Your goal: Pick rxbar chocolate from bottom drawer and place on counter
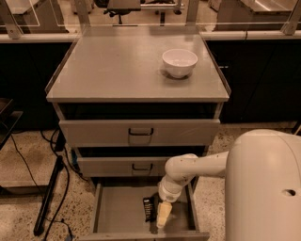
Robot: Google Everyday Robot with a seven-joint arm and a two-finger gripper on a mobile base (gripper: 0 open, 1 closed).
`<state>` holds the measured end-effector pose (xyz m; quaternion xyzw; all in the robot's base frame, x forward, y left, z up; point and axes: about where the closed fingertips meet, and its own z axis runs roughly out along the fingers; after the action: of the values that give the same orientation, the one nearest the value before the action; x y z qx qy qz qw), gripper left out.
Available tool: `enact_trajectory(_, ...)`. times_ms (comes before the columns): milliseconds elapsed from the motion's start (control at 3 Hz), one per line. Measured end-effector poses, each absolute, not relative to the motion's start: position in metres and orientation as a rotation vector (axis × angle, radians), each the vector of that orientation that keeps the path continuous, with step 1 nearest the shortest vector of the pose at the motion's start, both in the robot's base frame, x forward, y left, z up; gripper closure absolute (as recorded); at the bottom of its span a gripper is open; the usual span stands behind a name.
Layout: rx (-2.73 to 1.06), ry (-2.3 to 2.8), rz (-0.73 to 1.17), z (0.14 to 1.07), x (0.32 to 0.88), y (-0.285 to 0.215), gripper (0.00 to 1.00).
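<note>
This looks like an office or lab workspace set up for robot trials rather than a home. The floor (28, 157) is speckled terrazzo, with loose cables (58, 142) trailing across it and a black stand (49, 197) leaning by the cabinet. Behind the grey metal desk (117, 70) stand clear partition panels (37, 12) in metal frames, and past them the wheeled base of an office chair (123, 8). Dark low cabinets (263, 80) line the back wall. A lone white bowl (179, 62) sits on the desk. A white robot arm (197, 164) reaches down, its gripper (162, 216) inside the open bottom drawer (117, 212).
</note>
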<state>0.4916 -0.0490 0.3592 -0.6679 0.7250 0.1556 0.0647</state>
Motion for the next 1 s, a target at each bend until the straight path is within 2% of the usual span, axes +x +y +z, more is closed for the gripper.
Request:
enact_trajectory(333, -2.016, 2.188, 0.470, 0.359, 0.492, -0.049, 0.00)
enact_trajectory(1000, -1.938, 2.210, 0.574, 0.294, 0.492, -0.039, 0.00)
